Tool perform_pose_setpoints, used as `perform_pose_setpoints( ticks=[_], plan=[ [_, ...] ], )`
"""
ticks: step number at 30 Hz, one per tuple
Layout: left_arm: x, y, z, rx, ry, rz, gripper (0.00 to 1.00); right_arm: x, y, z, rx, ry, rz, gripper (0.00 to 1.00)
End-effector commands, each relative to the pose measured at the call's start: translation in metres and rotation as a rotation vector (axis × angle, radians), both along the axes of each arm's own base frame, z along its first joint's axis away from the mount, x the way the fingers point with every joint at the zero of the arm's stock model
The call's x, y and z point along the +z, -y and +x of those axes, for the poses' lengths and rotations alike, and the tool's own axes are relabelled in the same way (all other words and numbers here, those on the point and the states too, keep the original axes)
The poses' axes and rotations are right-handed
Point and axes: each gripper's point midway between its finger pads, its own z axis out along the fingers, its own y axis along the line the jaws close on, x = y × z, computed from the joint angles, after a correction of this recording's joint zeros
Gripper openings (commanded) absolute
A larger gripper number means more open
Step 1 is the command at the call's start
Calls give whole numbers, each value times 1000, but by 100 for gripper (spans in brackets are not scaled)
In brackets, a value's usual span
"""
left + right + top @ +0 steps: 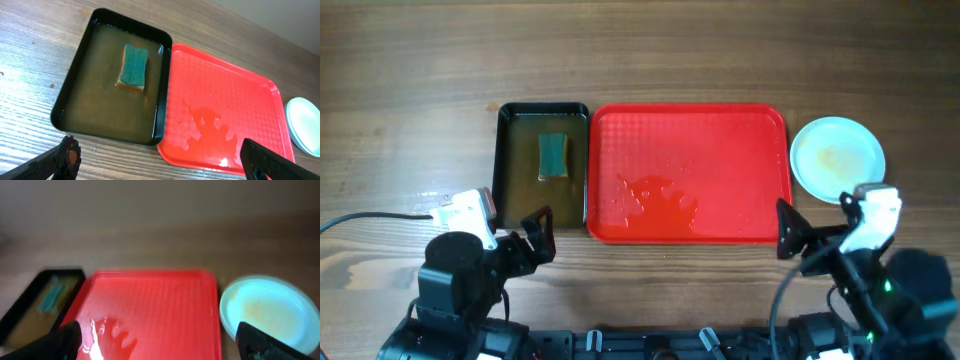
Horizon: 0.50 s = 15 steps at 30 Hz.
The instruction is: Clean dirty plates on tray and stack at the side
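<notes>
Plates (837, 158) sit stacked beside the wet red tray (720, 140); left fingers (66, 156) and right fingers (262, 341) spread apart.

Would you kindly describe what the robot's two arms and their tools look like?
Both arms are black with bulky rounded joints, and each carries a white block near its wrist. The left tool and right tool have dark, flat fingers. A black cable runs from the left arm.
</notes>
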Motion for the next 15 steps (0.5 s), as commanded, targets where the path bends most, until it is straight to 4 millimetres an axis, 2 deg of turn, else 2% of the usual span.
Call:
perform_pose_setpoints(
  ticks=[1, 5, 8, 13, 15],
  plan=[
    [-3, 2, 0, -9, -5, 0, 100, -7, 12, -4, -57, 147, 2, 99],
    [-3, 2, 0, -9, -5, 0, 100, -5, 14, 10, -72, 416, 44, 99],
    [-3, 2, 0, -9, -5, 0, 100, -8, 13, 25, -72, 534, 57, 99],
    [-3, 2, 0, -9, -5, 0, 100, -37, 10, 42, -61, 655, 69, 99],
    [-3, 2, 0, -9, -6, 0, 100, -56, 1, 45, -7, 600, 9, 99]
  ],
)
